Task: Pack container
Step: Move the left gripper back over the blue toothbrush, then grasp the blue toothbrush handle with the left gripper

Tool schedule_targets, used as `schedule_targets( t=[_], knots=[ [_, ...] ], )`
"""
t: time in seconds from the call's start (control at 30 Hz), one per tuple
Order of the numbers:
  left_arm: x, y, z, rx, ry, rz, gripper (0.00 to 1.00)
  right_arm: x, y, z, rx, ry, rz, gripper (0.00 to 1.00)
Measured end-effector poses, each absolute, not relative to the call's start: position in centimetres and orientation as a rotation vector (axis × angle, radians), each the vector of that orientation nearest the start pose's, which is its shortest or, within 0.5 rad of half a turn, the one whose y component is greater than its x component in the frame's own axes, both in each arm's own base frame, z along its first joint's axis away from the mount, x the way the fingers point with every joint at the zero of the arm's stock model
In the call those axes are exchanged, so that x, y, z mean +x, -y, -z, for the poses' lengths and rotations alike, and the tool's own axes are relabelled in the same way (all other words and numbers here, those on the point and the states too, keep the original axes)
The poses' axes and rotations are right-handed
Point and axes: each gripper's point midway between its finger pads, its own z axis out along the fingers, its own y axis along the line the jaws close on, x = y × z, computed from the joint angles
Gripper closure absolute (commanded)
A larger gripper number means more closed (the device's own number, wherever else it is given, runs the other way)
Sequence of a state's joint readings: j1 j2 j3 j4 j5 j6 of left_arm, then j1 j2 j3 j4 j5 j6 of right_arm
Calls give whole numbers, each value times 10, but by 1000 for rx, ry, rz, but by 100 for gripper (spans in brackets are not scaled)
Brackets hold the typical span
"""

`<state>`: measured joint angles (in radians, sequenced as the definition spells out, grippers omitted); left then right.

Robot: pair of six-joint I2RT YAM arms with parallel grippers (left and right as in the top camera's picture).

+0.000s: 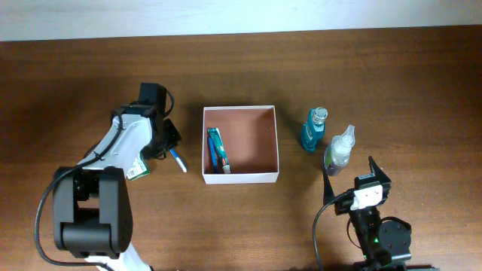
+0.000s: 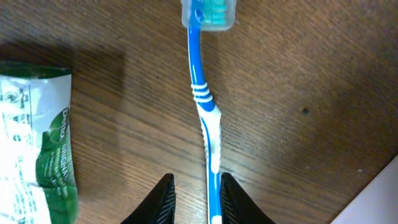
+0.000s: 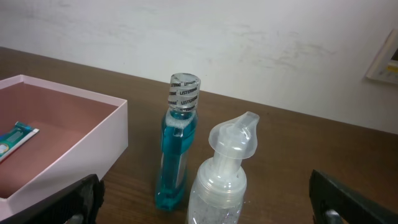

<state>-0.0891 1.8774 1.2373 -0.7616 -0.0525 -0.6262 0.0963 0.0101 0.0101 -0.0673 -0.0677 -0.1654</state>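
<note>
The bench (image 1: 392, 68) is seen straight down from overhead. Left wrist view is pointed down, very close on the toothbrush (image 2: 205, 106). Right wrist view is set low, faced 12 o'clock; the container (image 3: 81, 149) is shared with overhead.

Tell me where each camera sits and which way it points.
Overhead: above the table, looking straight down on the container, blue bottle, pump bottle, left arm and right arm.
Left wrist: on the left arm, looking down at a toothbrush and green packet; left fingers straddle the handle.
Right wrist: low, looking level across the table at both bottles and the container's corner; right fingers at the frame edges.
Shared: overhead and right wrist both show container and bottles.
</note>
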Motion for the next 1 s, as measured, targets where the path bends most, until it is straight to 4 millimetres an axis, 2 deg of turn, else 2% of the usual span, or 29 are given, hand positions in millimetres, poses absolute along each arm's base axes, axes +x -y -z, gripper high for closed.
schedule_targets(
  t=[0.13, 0.2, 0.37, 0.63, 0.67, 0.8, 0.87, 1.0],
  knots=[
    [375, 24, -25, -791, -2848, 20, 75, 244, -35, -160, -265, -1616, -3, 2],
    [375, 24, -25, -789, -2849, 20, 65, 244, -35, -160, -265, -1616, -3, 2],
    [376, 25, -23, -800, -2845, 21, 65, 244, -35, -160, -265, -1616, -3, 2],
    [376, 24, 1, -808, -2882, -4, 66, 244, -35, -160, -265, -1616, -3, 2],
    [377, 25, 1, -808, -2878, -2, 66, 244, -35, -160, -265, -1617, -3, 2],
    [377, 24, 1, -813, -2878, -4, 94, 244, -35, -160, -265, -1616, -3, 2],
    [377, 24, 1, -809, -2879, -5, 99, 244, -35, -160, -265, -1616, -3, 2],
    [376, 24, 1, -813, -2880, -5, 99, 244, -35, -160, -265, -1616, -3, 2]
  ],
)
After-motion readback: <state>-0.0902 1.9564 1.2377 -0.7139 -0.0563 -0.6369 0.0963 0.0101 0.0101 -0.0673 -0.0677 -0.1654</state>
